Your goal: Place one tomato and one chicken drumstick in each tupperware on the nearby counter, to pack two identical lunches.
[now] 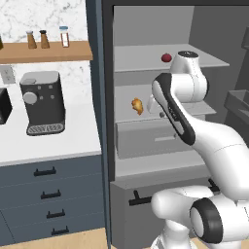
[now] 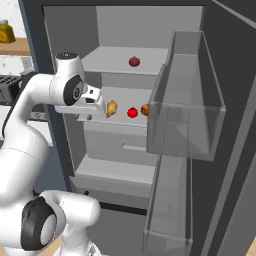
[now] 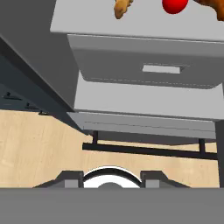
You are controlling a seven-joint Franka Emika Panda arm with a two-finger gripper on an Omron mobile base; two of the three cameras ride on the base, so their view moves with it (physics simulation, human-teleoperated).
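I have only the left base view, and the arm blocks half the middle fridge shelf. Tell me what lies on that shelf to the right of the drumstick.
Observer: In the right base view, a bright red tomato lies on that shelf just past the chicken drumstick.
Operator: Keep going. Report anything beyond the tomato.
Observer: A second drumstick lies there, partly behind the open door's clear bin.
Operator: Check whether the first drumstick touches the tomato.
Observer: It does not. The hand view shows bare shelf between them.
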